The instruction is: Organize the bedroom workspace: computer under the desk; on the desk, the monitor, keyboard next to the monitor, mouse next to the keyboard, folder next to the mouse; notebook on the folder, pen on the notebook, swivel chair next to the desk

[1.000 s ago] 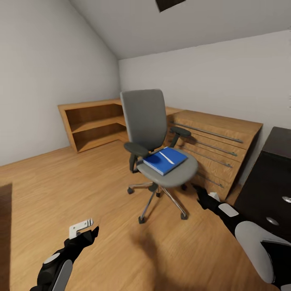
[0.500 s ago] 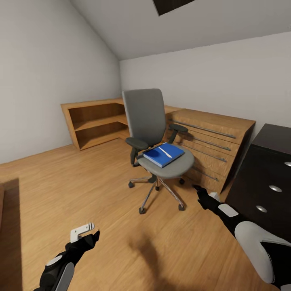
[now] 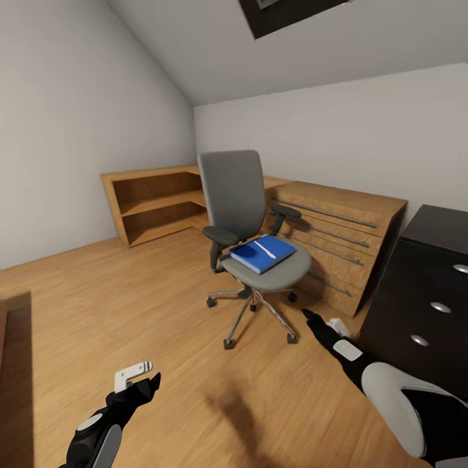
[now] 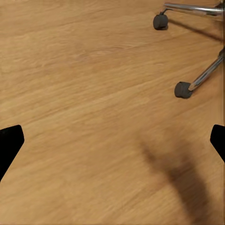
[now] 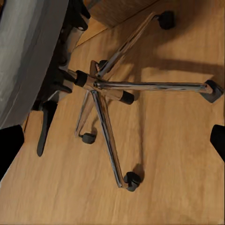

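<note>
The folder (image 3: 262,253) with a pen (image 3: 263,248) on it lies on the chair (image 3: 244,224) seat, in front of the wooden dresser. Both end effectors, left (image 3: 148,382) and right (image 3: 309,318), hang empty with fingers spread.

floor: light wooden plank floor (image 3: 130,305) | on it: grey upholstered swivel chair on chrome castor base (image 3: 244,208), low open wooden shelf unit (image 3: 153,201), slatted wooden dresser (image 3: 338,240), black drawer desk (image 3: 422,292)

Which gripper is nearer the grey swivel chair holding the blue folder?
The right gripper, just beside the chrome base of the grey swivel chair. The left gripper hangs well short of it, low over the wooden floor.
</note>
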